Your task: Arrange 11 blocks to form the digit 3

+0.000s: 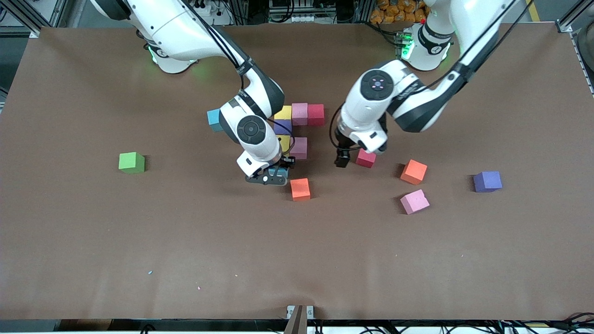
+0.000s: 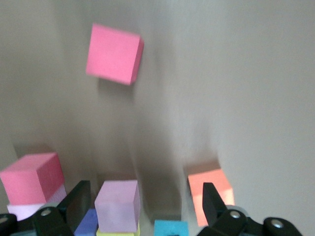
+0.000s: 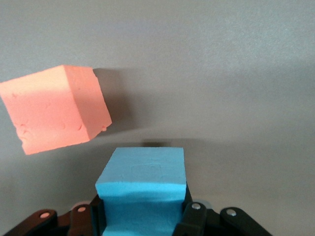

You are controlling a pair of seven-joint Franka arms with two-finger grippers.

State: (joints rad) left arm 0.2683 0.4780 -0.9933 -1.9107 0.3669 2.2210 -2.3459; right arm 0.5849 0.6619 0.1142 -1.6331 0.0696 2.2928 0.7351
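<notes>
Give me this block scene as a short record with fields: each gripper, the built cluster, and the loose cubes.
right gripper: shut on blue cube, beside an orange cube
left gripper: open, empty, beside a red cube
cluster: touching yellow, purple, pink and red cubes, partly hidden by the right arm
loose toward the left arm's end: second orange cube, pink cube, purple cube
loose toward the right arm's end: green cube

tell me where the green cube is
In the front view the green cube sits alone toward the right arm's end of the table, well apart from the other blocks.
</notes>
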